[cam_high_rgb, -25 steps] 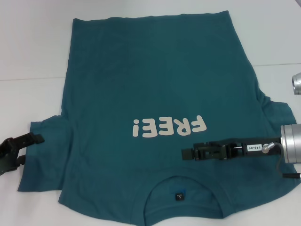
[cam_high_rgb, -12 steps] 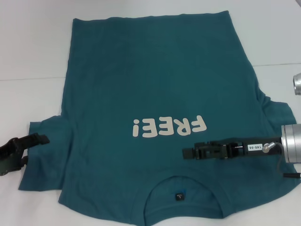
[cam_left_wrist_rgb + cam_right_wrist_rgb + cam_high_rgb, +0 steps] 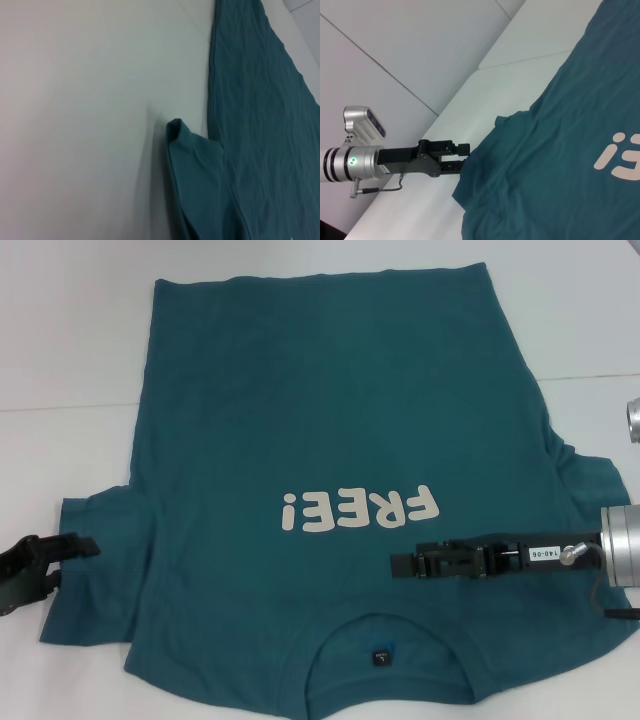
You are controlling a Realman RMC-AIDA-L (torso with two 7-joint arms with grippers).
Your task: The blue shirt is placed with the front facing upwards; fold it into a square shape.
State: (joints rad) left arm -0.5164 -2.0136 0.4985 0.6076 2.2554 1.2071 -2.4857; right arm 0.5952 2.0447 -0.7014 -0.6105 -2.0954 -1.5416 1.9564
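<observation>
Lying flat on a white table [image 3: 70, 340], the large dark teal-blue cotton short-sleeved T-shirt [image 3: 320, 430] is seen front side up, its neckline nearest the robot and its hem at the far side. Cream "FREE!" lettering [image 3: 360, 510] is printed across the chest, and a small dark tag [image 3: 380, 657] is visible inside the round neckline.

The left gripper [image 3: 85, 545] is held low at the outer edge of the shirt's left sleeve [image 3: 95, 570], with the arm reaching in from the left side. In the right wrist view this gripper [image 3: 462, 159] is shown stretched out level with the table, its two black fingers [image 3: 461, 148] wide apart and lined up with the sleeve's edge; whether any cloth is caught between them cannot be told. In the left wrist view only the sleeve [image 3: 195, 175], with a raised fold at its corner, and the shirt's side edge are shown against the table.

The right gripper [image 3: 400, 537] is extended sideways over the chest, just below the lettering, from a silver wrist at the right. How far its fingers are parted, and whether the shirt is touched, cannot be told.
</observation>
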